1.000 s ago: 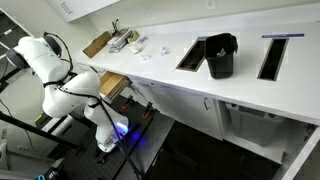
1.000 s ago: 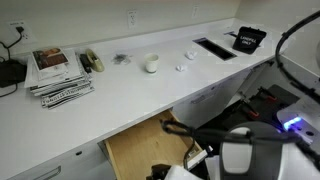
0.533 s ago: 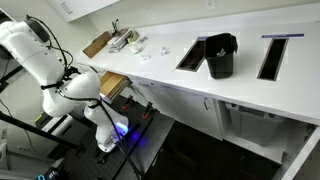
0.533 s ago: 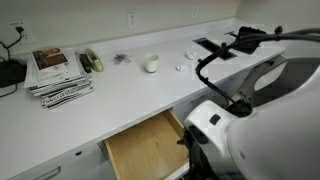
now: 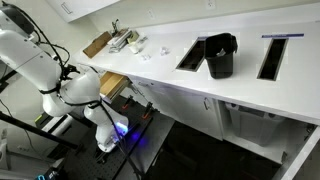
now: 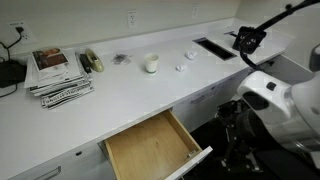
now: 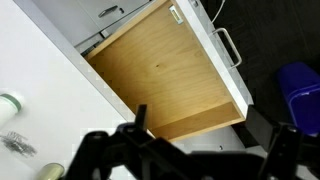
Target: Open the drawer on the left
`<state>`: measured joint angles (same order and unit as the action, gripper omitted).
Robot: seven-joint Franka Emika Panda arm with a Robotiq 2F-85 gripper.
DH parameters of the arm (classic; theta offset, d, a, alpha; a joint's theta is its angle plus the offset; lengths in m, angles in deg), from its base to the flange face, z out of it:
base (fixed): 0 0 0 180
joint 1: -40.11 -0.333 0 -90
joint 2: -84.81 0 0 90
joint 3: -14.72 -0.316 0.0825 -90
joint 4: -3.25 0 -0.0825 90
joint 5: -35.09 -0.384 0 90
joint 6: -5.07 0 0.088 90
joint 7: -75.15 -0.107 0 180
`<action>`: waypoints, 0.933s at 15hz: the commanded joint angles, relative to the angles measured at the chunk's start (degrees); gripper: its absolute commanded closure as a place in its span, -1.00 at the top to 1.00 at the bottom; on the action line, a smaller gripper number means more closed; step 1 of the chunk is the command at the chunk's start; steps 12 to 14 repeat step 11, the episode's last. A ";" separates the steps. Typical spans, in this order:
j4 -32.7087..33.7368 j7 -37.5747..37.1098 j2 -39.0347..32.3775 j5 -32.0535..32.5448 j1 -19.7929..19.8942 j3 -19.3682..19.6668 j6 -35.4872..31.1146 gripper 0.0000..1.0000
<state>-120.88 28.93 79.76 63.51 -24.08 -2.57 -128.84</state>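
Observation:
The drawer stands pulled out under the white counter, its tan wooden inside empty and its white front toward the room. In the wrist view the drawer fills the middle, with a metal handle on its white front. A strip of it shows behind the arm in an exterior view. My gripper shows as dark fingers at the bottom of the wrist view, spread wide, empty and apart from the drawer. The white robot arm stands beside the drawer.
On the white counter lie a stack of magazines, a white cup and small items. A black bin sits between two counter cut-outs. A brown board lies at the far end. A blue object is on the floor.
The arm has swung back away from the drawer, so the whole open drawer now shows in an exterior view. The drawer stays pulled out.

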 commanded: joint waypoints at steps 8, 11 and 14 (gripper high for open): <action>-7.26 0.21 9.67 -0.44 5.18 -6.55 3.45 1.00; -7.07 0.18 8.93 -0.39 5.30 -6.59 3.45 1.00; -7.07 0.18 8.93 -0.39 5.30 -6.59 3.45 1.00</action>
